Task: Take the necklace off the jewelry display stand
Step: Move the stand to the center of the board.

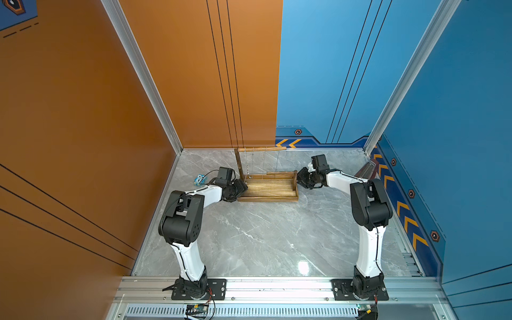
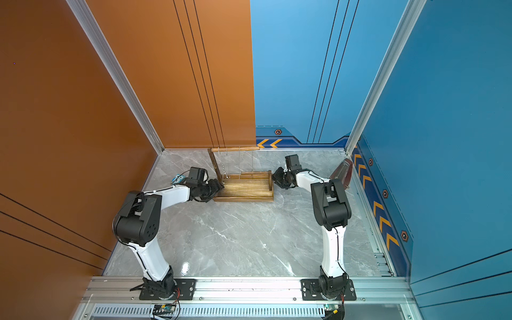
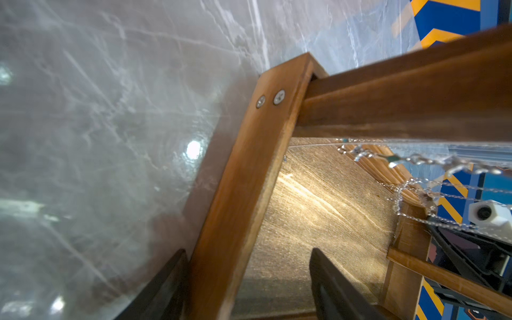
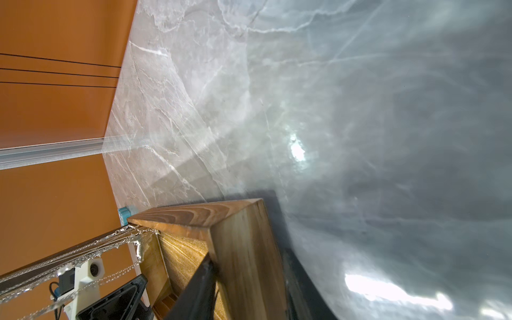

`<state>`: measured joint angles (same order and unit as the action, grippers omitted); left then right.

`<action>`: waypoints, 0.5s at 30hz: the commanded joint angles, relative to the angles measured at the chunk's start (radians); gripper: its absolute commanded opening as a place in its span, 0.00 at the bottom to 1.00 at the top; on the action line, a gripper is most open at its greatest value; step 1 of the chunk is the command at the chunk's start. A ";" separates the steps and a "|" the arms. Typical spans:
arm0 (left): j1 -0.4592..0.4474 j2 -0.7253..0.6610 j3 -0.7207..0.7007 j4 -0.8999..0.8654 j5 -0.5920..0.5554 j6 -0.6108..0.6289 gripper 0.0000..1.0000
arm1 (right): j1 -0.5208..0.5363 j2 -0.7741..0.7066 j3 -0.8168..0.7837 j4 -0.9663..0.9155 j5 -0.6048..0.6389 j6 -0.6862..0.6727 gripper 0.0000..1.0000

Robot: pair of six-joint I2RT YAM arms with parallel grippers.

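Necklace [image 3: 415,160] chains hang from the top rod [image 1: 260,149] of the stand [image 1: 271,189], which sits at the back of the counter [image 1: 263,238]. My left tool [image 1: 243,187] is open, its fingers [image 3: 332,285] straddling the stand's left end wall with a gap inside. My right tool [image 1: 298,178] flanks the opposite wall, and I cannot tell whether it pinches it.

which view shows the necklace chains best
Left wrist view: the necklace chains are close up, links distinct. The right wrist view shows them blurrier. In both top views they are faint threads under the stand's top rod.
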<state>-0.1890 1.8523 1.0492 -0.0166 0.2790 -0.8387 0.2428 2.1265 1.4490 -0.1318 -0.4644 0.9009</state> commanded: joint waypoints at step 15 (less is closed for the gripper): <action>-0.043 0.008 -0.007 0.000 0.065 -0.055 0.76 | -0.002 0.007 0.042 -0.233 0.189 0.029 0.72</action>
<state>-0.1993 1.8771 1.0721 0.0086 0.2993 -0.8577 0.2474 2.1407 1.4994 -0.2485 -0.3462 0.9276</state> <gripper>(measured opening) 0.753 0.707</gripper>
